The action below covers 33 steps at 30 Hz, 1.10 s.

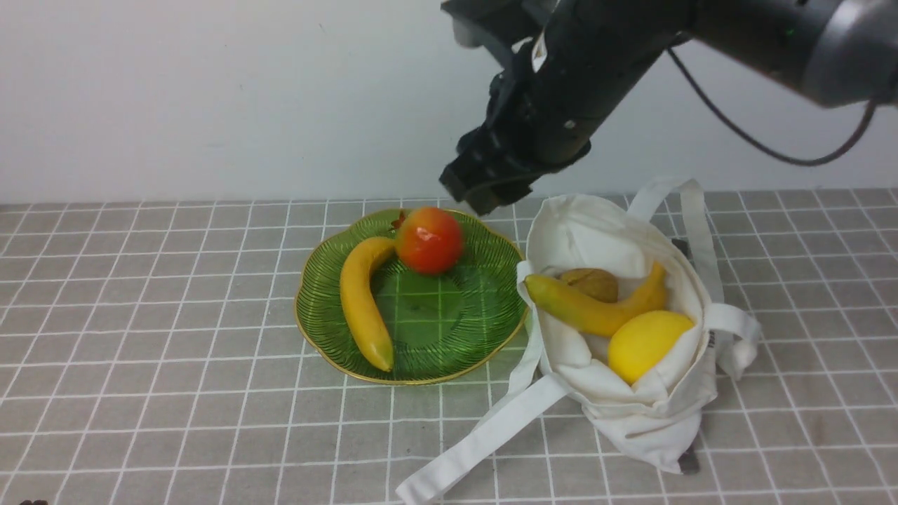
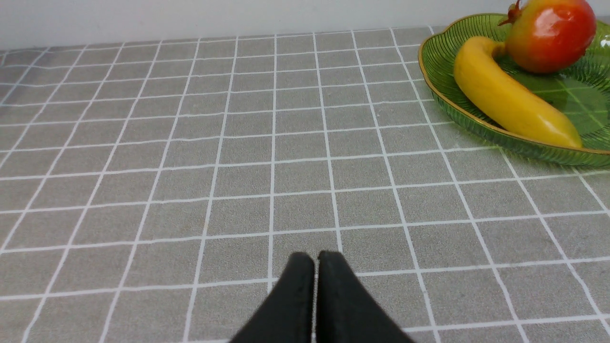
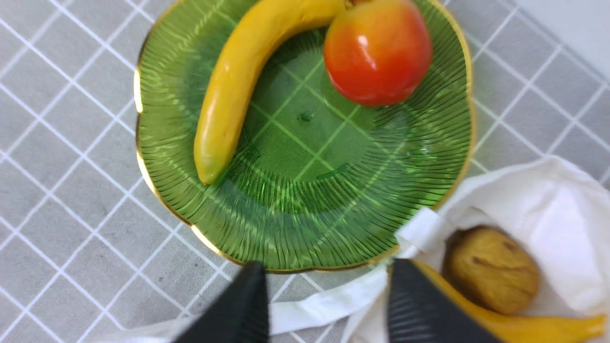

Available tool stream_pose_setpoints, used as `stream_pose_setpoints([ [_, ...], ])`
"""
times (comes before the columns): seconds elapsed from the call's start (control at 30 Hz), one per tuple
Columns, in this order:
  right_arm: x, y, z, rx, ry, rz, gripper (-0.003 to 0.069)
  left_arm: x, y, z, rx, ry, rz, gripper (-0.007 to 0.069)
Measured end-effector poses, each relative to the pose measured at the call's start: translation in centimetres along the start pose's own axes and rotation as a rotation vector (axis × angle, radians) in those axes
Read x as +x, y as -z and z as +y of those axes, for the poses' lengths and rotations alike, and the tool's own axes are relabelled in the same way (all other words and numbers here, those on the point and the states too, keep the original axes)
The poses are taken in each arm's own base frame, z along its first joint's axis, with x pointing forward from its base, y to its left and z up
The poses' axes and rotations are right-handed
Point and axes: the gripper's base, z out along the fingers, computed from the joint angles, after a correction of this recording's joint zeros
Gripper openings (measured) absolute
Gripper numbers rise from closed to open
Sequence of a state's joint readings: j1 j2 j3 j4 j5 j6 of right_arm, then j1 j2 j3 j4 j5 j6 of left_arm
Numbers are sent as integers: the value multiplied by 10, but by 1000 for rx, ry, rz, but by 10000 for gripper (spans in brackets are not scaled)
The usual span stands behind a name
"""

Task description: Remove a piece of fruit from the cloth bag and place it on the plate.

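**A:** Two fruits lie on the plate (image 1: 449, 354). Which one is ours?

**B:** The pomegranate (image 1: 429, 240). It sits on the plate's far side, touching the far end of a banana (image 1: 361, 301) that curves along the plate's left part.

**A:** Where is the right gripper (image 1: 483, 191) from there?

**B:** It hangs in the air above the plate's far right edge, near the cloth bag (image 1: 631, 414). The pomegranate sits below it and a little to its left, clear of it.

**A:** And its jaws?

**B:** Spread. In the right wrist view the two black fingers (image 3: 240, 309) stand apart and hold nothing. Only the plate's rim and a white strap show in the gap.

**A:** The left gripper (image 2: 314, 261)?

**B:** Its tips are pressed together over the grey tiled table (image 2: 190, 143), well apart from the plate. The pomegranate is farther off again, on the plate's far side.

**A:** And the bag?

**B:** It lies just right of the plate with its mouth open, cloth touching the rim. Inside are a second banana (image 1: 596, 314), a lemon (image 1: 645, 344) and a brown fruit (image 1: 593, 283).
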State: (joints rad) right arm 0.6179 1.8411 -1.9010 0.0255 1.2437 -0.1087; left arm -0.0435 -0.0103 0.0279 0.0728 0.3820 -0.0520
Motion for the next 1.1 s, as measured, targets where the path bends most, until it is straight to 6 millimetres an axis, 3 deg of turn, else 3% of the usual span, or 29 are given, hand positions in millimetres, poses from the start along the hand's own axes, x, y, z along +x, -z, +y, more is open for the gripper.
stream_pose_setpoints([
  [0.03,0,3,0,1,-2,-7,239,0,0,0,0,0,0,-7],
  [0.07,8,28,0,6,-16,-37,141,0,0,0,0,0,0,-7],
  [0.17,32,72,3,9,-35,-79,26,0,0,0,0,0,0,-7],
  [0.23,56,97,6,10,-55,-92,0,0,0,0,0,0,0,-7],
  [0.27,76,120,8,11,-84,-121,-8,0,0,0,0,0,0,-7],
  [0.37,126,143,14,8,-154,-147,-13,0,0,0,0,0,0,-7],
  [0.43,158,158,17,6,-188,-251,-13,0,0,0,0,0,0,-7],
  [0.47,180,155,20,3,-202,-349,-14,0,0,0,0,0,0,-7],
  [0.5,183,160,20,3,-203,-366,-14,0,0,0,0,0,0,-7],
  [0.53,200,158,22,2,-205,-458,-14,0,0,0,0,0,0,-7],
  [0.63,260,135,27,27,-168,-814,-14,0,0,0,0,0,0,-7],
  [0.77,305,114,32,43,-131,-1040,-14,0,0,0,0,0,0,-7],
  [0.9,321,115,34,47,-123,-1118,-14,0,0,0,0,0,0,-7],
  [1.1,326,118,35,49,-122,-1129,-14,0,0,0,0,0,0,-7],
])
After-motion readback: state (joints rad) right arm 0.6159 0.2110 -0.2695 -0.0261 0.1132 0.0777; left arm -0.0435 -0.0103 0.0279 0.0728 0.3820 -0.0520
